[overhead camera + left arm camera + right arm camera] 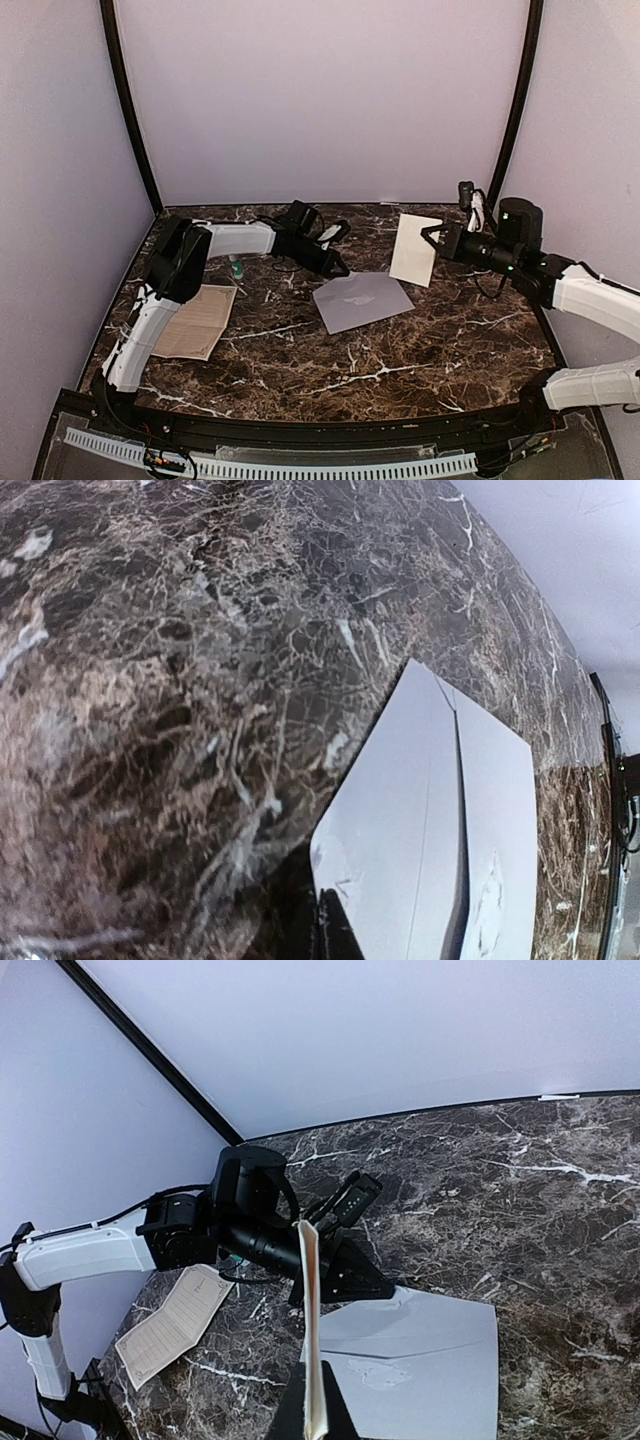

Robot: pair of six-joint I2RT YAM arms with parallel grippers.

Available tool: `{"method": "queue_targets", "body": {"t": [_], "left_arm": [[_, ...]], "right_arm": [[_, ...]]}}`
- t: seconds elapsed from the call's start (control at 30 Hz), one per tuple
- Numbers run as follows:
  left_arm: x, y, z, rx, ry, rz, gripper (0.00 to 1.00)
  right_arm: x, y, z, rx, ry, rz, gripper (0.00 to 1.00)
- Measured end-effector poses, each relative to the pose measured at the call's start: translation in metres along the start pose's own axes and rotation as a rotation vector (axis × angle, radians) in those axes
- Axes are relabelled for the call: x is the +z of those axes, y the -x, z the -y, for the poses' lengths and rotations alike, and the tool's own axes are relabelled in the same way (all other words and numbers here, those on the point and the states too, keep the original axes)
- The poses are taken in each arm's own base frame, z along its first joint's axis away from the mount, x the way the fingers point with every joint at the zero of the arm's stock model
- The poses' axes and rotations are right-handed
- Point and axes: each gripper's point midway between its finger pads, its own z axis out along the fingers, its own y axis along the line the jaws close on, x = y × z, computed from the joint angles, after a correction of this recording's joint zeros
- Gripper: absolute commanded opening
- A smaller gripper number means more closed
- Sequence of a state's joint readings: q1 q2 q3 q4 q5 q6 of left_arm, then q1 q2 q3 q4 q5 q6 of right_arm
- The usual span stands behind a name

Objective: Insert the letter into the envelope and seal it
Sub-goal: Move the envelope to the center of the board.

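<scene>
The left gripper (337, 268) has its jaws together, tips down at the upper left corner of the envelope (360, 300) and touching the paper there. Whether the corner is actually pinched between them cannot be told. In the left wrist view only a dark part of the gripper's fingers (335, 935) shows at the bottom edge, lying against that same corner, with the pale sheet spreading away toward the lower right of the frame. The envelope lies flat on the dark marble tabletop (440, 350), near the middle of the overhead view and turned slightly off square, with fold lines crossing its face. The right gripper (432, 238) is clamped on the letter (413, 248), a cream sheet held upright in the air above the tabletop, to the upper right of the envelope and clear of it. From the right wrist camera the letter (312, 1330) appears edge-on, rising as a thin strip from between the gripper's tips at the bottom centre, with the envelope (420, 1350) below and to its right and the left arm's gripper (365, 1282) just behind it. At the left of the overhead view, beside the left arm, a tan bordered sheet (197, 320) rests flat on the tabletop, well apart from the envelope.
</scene>
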State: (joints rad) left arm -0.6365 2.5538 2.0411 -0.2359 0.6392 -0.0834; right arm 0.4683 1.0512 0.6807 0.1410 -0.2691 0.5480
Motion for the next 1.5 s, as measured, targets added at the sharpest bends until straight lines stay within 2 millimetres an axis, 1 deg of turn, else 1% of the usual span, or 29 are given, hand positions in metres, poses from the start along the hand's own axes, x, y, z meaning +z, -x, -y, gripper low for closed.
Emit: {"method": "queue_targets", "body": {"t": [0.07,0.17,0.27,0.37,0.43,0.5,0.63,0.7,0.77,0.8,0.83,0.87,0.9,0.93,0.97,1.0,1.07,1.13,1.17,1.23,1.3,1.33,1.4,1.47,1.5], "left_arm": [[-0.005,-0.012,0.003,-0.037,-0.006,-0.004,0.0],[-0.027,-0.029,0.015,-0.109,0.012,0.01,0.0],[-0.065,-0.045,0.03,-0.202,0.092,0.086,0.0],[-0.102,-0.05,0.043,-0.29,0.164,0.206,0.0],[-0.125,-0.056,0.054,-0.347,0.206,0.303,0.0],[-0.14,-0.067,0.06,-0.411,0.253,0.384,0.0],[-0.154,-0.097,0.075,-0.529,0.321,0.486,0.0],[-0.154,-0.107,0.083,-0.57,0.355,0.521,0.0],[-0.154,-0.111,0.092,-0.6,0.38,0.558,0.0],[-0.154,-0.112,0.098,-0.616,0.387,0.579,0.04],[-0.154,-0.114,0.102,-0.631,0.394,0.598,0.1],[-0.155,-0.116,0.108,-0.646,0.397,0.613,0.29],[-0.155,-0.117,0.113,-0.659,0.399,0.625,0.42],[-0.154,-0.119,0.115,-0.659,0.401,0.626,0.65],[-0.154,-0.119,0.117,-0.672,0.399,0.634,0.72],[-0.154,-0.12,0.117,-0.679,0.4,0.635,0.82],[-0.155,-0.123,0.116,-0.694,0.405,0.634,0.9],[-0.162,-0.13,0.115,-0.698,0.415,0.632,0.94],[-0.168,-0.133,0.114,-0.691,0.424,0.632,0.96],[-0.186,-0.134,0.117,-0.66,0.432,0.644,0.97],[-0.206,-0.122,0.127,-0.6,0.402,0.664,0.97],[-0.216,-0.112,0.134,-0.566,0.363,0.676,0.97],[-0.238,-0.09,0.141,-0.486,0.311,0.693,0.97],[-0.255,-0.068,0.152,-0.386,0.265,0.692,0.97],[-0.261,-0.056,0.163,-0.325,0.228,0.686,0.97]], "right_arm": [[-0.002,0.002,-0.002,0.002,0.004,0.007,0.0],[-0.003,0.003,-0.003,0.003,0.009,0.013,0.0],[-0.003,0.001,-0.003,0.009,0.015,0.01,0.0],[-0.003,-0.005,-0.003,0.02,0.022,-0.002,0.0],[-0.002,-0.009,-0.005,0.028,0.029,-0.011,0.0],[-0.001,-0.013,-0.013,0.027,0.048,-0.018,0.0],[0.002,-0.019,-0.028,0.025,0.085,-0.029,0.0],[0.006,-0.025,-0.033,0.025,0.087,-0.045,0.0],[0.012,-0.033,-0.038,0.024,0.084,-0.067,0.0],[0.015,-0.036,-0.041,0.022,0.084,-0.079,0.0],[0.018,-0.04,-0.045,0.019,0.086,-0.089,0.0],[0.02,-0.042,-0.048,0.018,0.09,-0.096,0.0],[0.022,-0.042,-0.051,0.016,0.092,-0.096,0.0],[0.024,-0.046,-0.055,0.014,0.097,-0.106,0.0],[0.025,-0.047,-0.058,0.013,0.101,-0.11,0.0],[0.026,-0.048,-0.06,0.013,0.104,-0.115,0.0],[0.027,-0.05,-0.062,0.012,0.109,-0.121,0.0],[0.027,-0.05,-0.064,0.007,0.116,-0.122,0.0],[0.026,-0.05,-0.065,0.0,0.12,-0.126,0.0],[0.025,-0.049,-0.071,-0.031,0.145,-0.143,0.0],[0.021,-0.045,-0.084,-0.076,0.189,-0.167,0.0],[0.02,-0.043,-0.09,-0.098,0.21,-0.175,0.0],[0.014,-0.039,-0.106,-0.144,0.274,-0.203,0.0],[0.006,-0.037,-0.125,-0.181,0.36,-0.237,0.0],[0.002,-0.037,-0.132,-0.195,0.398,-0.252,0.0]]}}
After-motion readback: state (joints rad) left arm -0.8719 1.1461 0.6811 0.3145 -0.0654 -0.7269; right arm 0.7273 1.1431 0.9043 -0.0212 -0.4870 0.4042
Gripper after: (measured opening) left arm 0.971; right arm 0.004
